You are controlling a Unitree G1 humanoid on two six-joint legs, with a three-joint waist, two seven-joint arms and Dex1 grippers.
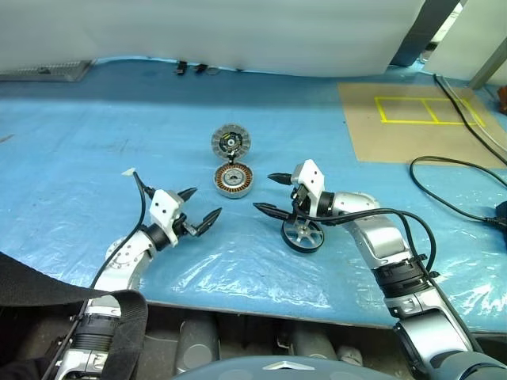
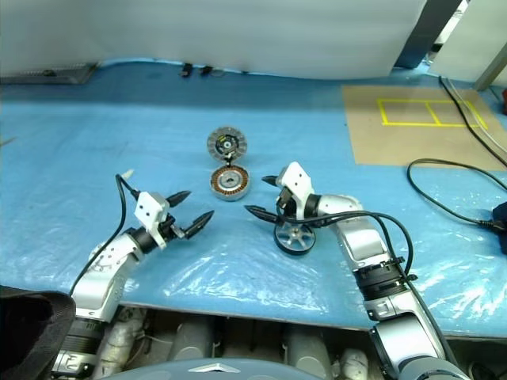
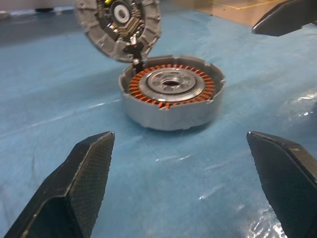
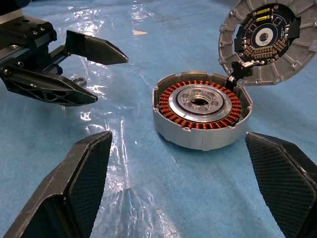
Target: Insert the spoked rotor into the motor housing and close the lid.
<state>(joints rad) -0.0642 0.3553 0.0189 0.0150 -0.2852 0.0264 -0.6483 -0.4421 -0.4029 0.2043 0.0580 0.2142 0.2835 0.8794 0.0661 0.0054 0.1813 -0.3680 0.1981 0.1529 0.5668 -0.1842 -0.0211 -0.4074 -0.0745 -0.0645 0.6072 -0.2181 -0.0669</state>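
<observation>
I read the spoked rotor (image 1: 303, 235) lying flat just beneath the right gripper (image 1: 267, 194) (jaws spread, empty), nearer than the left gripper (image 1: 200, 206), also spread. Motor housing (image 1: 233, 180) sits ahead between both, lid (image 1: 230, 142) tipped up.

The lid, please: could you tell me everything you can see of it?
The lid is a round grey metal disc with radial ribs around its rim and a dark inner face carrying small yellow marks around a pale central hole. It stands open, tilted up and back, joined by a small black hinge to the far edge of the housing. Neither claw touches it.
</observation>
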